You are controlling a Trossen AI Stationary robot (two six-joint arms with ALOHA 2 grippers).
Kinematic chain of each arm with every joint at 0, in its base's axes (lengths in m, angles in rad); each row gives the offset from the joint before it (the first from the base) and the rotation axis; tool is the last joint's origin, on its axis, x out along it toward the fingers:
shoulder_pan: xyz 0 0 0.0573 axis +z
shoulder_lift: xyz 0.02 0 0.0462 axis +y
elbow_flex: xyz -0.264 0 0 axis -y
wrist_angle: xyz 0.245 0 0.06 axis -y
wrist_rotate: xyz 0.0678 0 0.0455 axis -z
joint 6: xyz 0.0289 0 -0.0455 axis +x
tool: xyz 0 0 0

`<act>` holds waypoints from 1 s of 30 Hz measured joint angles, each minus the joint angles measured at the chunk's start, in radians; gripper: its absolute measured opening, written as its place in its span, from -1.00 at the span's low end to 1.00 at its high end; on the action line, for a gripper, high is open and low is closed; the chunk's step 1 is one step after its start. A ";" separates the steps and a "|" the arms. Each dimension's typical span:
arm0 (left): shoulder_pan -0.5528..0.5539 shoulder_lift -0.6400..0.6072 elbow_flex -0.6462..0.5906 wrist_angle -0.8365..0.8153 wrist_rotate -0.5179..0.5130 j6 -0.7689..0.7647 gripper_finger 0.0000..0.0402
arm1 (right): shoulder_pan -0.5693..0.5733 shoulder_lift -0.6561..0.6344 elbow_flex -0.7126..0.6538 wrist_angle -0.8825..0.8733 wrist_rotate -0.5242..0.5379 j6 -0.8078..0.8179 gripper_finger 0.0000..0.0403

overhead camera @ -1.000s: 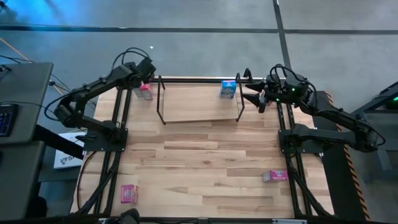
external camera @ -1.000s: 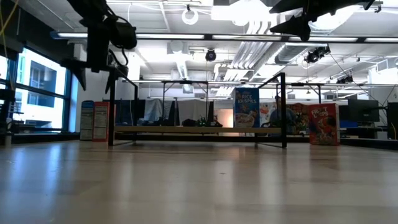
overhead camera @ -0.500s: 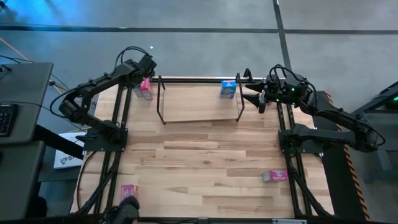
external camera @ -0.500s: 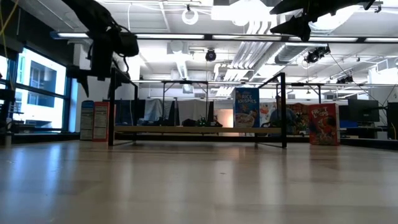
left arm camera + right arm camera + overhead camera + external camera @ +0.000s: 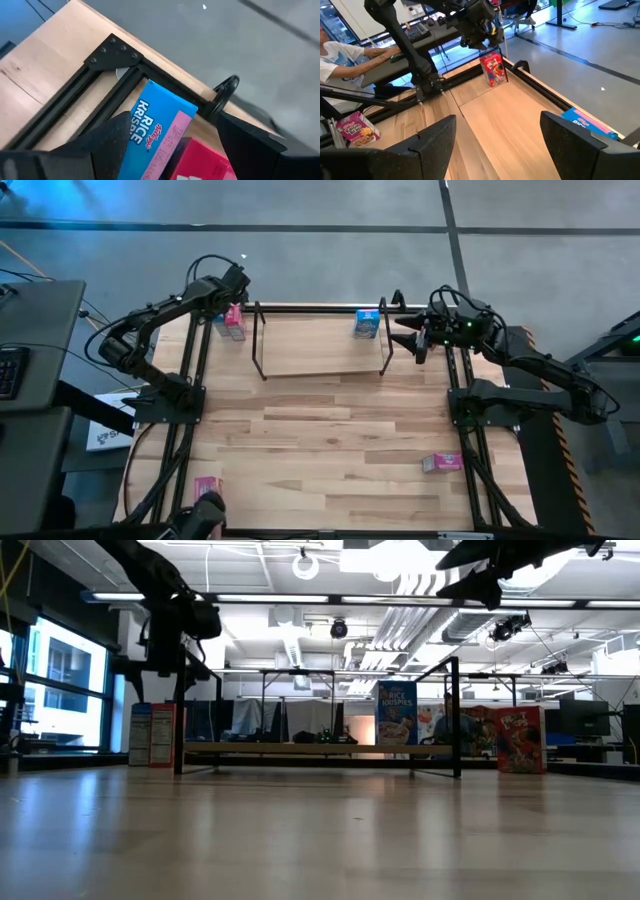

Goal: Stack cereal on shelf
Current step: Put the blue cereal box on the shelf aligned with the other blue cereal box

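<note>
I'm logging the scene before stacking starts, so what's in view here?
Small blue cardboard cereal box: one, standing at the shelf's right end.
Blue and red cereal boxes: two, side by side left of the shelf.
Pink cereal boxes: two, on the table's near side, left and right.
Red cereal box: one, right of the shelf, clear only in the low view.
Black wire shelf with light wooden board: one, at the table's far side.
Wooden table: one.
Person in white top: one, beyond the table.
Left gripper: open, above the pair.
Right gripper: open, beside the shelf's right end.
</note>
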 joint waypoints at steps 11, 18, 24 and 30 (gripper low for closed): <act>-0.015 -0.008 0.000 -0.052 0.047 0.126 0.43 | 0.000 0.000 0.000 -0.001 0.000 0.001 0.39; -0.010 -0.047 -0.002 -0.038 0.057 0.130 0.43 | 0.000 0.000 0.000 -0.001 0.000 0.044 0.39; -0.016 -0.047 -0.002 -0.078 0.064 0.195 0.43 | 0.000 0.000 0.000 -0.001 0.000 0.063 0.39; -0.036 -0.046 -0.002 -0.100 0.006 0.215 0.43 | 0.000 0.000 0.000 -0.001 0.000 0.063 0.39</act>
